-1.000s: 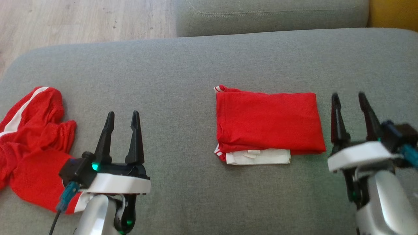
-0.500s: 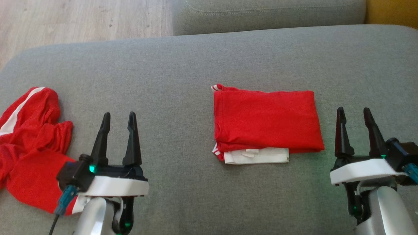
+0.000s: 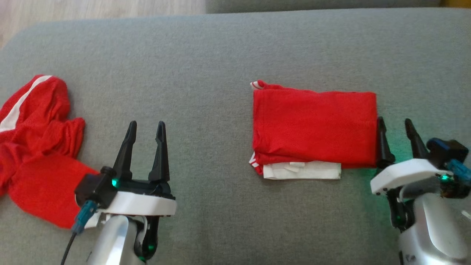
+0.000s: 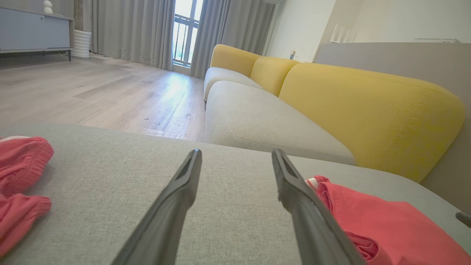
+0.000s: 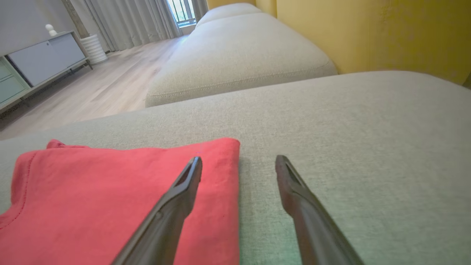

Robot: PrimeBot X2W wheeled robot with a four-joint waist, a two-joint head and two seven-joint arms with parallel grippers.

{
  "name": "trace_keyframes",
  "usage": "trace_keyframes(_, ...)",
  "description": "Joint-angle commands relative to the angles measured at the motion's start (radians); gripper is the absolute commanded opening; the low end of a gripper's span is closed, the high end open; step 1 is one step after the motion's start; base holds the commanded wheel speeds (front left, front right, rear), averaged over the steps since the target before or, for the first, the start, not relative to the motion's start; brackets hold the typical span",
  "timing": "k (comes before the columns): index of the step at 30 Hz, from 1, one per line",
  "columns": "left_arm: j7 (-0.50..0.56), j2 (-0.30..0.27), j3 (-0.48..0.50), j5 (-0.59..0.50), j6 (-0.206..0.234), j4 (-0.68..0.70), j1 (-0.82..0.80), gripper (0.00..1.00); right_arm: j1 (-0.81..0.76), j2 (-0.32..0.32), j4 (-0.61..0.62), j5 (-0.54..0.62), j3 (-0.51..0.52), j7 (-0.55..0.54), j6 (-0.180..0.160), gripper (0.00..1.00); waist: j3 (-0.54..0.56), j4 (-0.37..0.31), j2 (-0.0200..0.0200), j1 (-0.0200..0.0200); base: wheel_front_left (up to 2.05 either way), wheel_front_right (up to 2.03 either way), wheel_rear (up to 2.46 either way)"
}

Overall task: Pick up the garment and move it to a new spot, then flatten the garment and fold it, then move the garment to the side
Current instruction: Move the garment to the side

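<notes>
Left jaws: wide apart and empty, over the bare grey fabric sofa cushion (image 3: 206, 73).
Right jaws: wide apart, gripping nothing.
Folded red garment with a white layer beneath (image 3: 314, 127): flat on the cushion, between both jaws, with its edge at the right jaws' inner finger.
Right wrist view: I see that finger crossing the garment's edge; I cannot tell whether they touch.
Left wrist view: yellow sofa backrest (image 4: 368, 110) ahead.
Crumpled red white-striped garment (image 3: 36, 147): outside the left jaws.

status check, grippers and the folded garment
Left gripper open, empty. Right gripper open, at edge of folded red garment. Crumpled red garment far left, nothing blocking.
</notes>
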State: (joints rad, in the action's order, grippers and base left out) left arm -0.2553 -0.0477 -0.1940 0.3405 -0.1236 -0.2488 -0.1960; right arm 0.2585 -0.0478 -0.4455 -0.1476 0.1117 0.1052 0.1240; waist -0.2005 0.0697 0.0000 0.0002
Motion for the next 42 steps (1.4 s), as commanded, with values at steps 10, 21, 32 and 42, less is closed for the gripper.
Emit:
trace_keyframes(10,-0.006,-0.003,0.023,0.003,-0.003,0.029,-0.055,1.0,0.104,-0.002,-0.197,-0.059,-0.06,-0.048,0.007,1.0,-0.047,0.027,0.0,-0.0002,0.0,0.0,0.0)
trace_keyframes(21,-0.006,-0.003,0.04,0.007,-0.004,0.032,-0.073,1.0,0.16,-0.002,-0.303,-0.08,-0.123,-0.007,0.007,0.0,-0.052,0.006,0.0,-0.0002,0.0,0.0,0.0)
trace_keyframes(32,-0.006,-0.003,0.043,0.021,-0.005,0.028,-0.049,1.0,0.213,-0.138,-0.208,0.058,-0.106,0.003,0.007,0.0,-0.007,-0.017,0.0,-0.0002,0.0,0.0,0.0)
trace_keyframes(42,-0.006,-0.003,0.034,0.022,-0.006,0.036,-0.059,1.0,0.268,-0.413,-0.176,0.011,-0.081,-0.055,0.007,0.0,-0.051,-0.007,0.0,-0.0002,0.0,0.0,0.0)
